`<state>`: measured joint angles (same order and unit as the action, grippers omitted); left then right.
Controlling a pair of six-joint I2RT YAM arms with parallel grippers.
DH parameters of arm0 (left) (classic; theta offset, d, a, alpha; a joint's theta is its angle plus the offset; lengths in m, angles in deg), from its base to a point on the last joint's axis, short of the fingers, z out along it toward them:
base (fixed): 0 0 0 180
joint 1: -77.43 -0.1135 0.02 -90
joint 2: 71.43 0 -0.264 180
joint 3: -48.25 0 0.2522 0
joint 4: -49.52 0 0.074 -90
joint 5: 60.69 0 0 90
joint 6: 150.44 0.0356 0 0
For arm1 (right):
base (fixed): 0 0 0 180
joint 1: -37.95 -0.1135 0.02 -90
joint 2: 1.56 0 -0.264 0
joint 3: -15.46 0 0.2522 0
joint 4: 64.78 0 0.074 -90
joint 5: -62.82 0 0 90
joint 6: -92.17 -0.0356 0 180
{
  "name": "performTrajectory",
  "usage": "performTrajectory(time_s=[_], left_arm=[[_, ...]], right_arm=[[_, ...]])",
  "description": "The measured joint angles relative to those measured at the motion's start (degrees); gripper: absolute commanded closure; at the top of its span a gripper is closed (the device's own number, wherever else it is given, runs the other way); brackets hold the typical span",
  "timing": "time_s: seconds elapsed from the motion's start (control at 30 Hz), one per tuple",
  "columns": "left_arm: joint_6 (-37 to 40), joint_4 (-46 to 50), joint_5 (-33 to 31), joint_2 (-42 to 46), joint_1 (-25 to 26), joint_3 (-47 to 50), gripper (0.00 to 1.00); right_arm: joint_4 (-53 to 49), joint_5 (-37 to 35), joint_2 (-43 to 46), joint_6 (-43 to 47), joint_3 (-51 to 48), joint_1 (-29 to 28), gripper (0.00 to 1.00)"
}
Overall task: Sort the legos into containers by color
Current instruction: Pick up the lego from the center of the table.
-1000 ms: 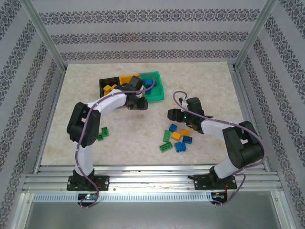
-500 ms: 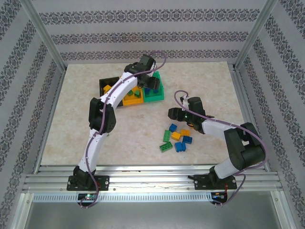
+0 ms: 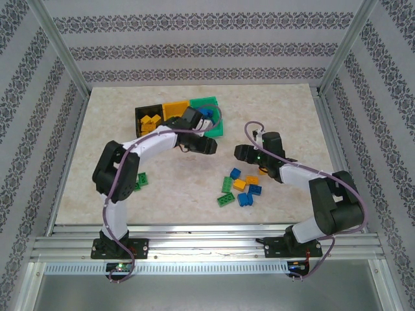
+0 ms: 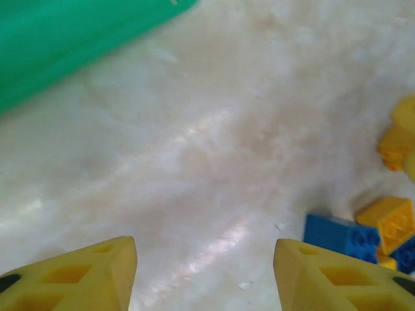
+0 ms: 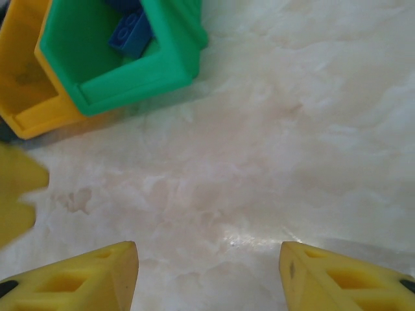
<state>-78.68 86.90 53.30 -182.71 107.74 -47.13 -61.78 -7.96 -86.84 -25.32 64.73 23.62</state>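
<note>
Looking down from above, you see a pale, cream-marbled surface (image 3: 285, 116). Walls (image 3: 207, 45) papered in grey-and-white patterned stripes box it in. Bare aluminium posts (image 3: 61, 48) stand at the corners, and a metal rail (image 3: 207, 243) runs along the near edge.

The three containers (image 3: 170, 105) sit joined in a row at the far side, left of centre. The black bin (image 3: 137, 120) holds yellow-orange bricks, the yellow-orange bin (image 3: 176, 107) comes next, and the green bin (image 3: 209, 102) has blue bricks inside.

The loose legos (image 3: 241, 189), in blue, green and yellow-orange, lie in a small heap right of centre. Two green bricks (image 3: 141, 180) lie well apart from it on the left, beside the left arm.

Your left jaws hang just in front of the green bin, spread apart with nothing between them and bare surface below. Your right jaws hover nearby, between the bins and the heap, likewise spread and empty.
</note>
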Motion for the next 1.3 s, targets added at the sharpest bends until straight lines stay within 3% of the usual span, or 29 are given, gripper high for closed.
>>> performTrajectory(time_s=[0.13, 0.3, 0.73, 1.1, 1.2, 1.3], left_arm=[[-3.4, -7.5, 0.4, 1.3, 2.0, 6.6, 0.45], [-4.6, -8.9, -0.9, 0.6, 5.8, 7.1, 0.45], [2.0, -1.9, -3.3, -3.3, 14.6, -1.4, 0.43], [6.0, 1.5, -4.0, -7.3, 16.7, -6.6, 0.42], [6.4, 3.5, -4.9, -10.5, 16.9, -10.0, 0.44], [6.8, 4.8, -5.7, -12.1, 16.9, -11.4, 0.53]], right_arm=[[1.0, 1.5, -0.7, -1.5, -0.3, 2.0, 0.40], [1.8, 2.7, -0.8, -2.6, -0.8, 2.5, 0.40], [3.7, 4.4, -0.8, -4.3, -1.8, 4.6, 0.40], [6.4, 7.3, -1.4, -7.2, -3.4, 7.8, 0.40], [6.4, 7.0, -1.4, -7.3, -3.5, 7.8, 0.39], [6.2, 7.1, -1.4, -7.4, -4.0, 8.5, 0.40]])
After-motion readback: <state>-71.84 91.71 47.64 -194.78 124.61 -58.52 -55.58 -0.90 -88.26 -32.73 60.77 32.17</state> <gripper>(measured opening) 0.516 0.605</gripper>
